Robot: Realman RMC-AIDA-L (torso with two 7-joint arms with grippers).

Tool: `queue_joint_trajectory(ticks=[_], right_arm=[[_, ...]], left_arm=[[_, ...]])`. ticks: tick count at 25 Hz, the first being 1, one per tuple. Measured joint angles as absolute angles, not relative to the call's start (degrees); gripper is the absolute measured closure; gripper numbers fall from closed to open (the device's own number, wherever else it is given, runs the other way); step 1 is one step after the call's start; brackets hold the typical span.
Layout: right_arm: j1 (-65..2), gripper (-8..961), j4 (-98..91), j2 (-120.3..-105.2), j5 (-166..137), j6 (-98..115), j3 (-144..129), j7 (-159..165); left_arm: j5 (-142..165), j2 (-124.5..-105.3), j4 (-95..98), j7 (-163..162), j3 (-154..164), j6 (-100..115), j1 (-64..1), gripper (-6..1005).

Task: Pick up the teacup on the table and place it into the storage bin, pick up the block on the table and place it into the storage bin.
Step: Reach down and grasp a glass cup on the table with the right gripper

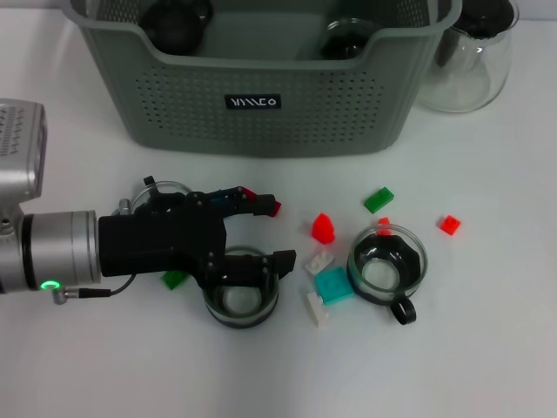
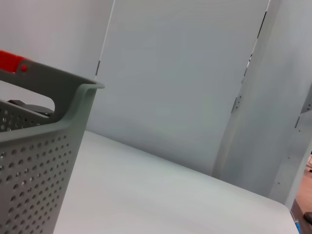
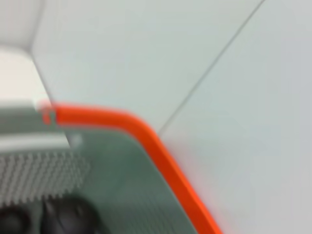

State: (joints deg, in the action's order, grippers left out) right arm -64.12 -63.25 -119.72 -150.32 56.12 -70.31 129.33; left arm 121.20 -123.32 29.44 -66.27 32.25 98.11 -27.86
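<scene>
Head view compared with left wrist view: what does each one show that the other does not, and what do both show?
Only the head view shows the left gripper open above a glass teacup, a second teacup, scattered blocks such as the teal one, and a glass carafe. Only the left wrist view shows the wall panels behind the table. Both show the storage bin and the white table.

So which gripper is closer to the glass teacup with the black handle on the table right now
Left. The left gripper is over another teacup just left of the handled teacup. The right gripper is not in the head view, so its position can't be told.
</scene>
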Motion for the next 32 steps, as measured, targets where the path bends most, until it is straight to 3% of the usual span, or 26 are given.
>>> queue_joint_trajectory(ticks=[10,13,21,28,32], right_arm=[[-54.7,273,-78.9,-117.15,-131.8,68.5,-64.5,126.3],[-51.4,75,-81.3,-115.86,-124.8,74.5,-61.6,124.2],[-41.5,83,-79.8,-113.24,-105.1,97.2,-47.6,114.9],[-37.2,84,-76.4,-111.17,-107.1,110.0,-46.3,112.1],[-36.5,83,-75.3,-111.21,-117.5,113.1,-47.5,112.4]], left_arm=[[121.5,-123.23,29.4,-66.4,32.3,98.2,-27.9,128],[121.5,-123.2,29.4,-66.4,32.3,98.3,-27.9,128],[121.7,-123.09,29.4,-66.4,32.3,98.6,-27.3,127],[121.7,-122.98,29.4,-66.4,32.3,98.6,-26.8,127],[121.7,-122.96,29.4,-66.3,32.4,98.6,-26.7,127]])
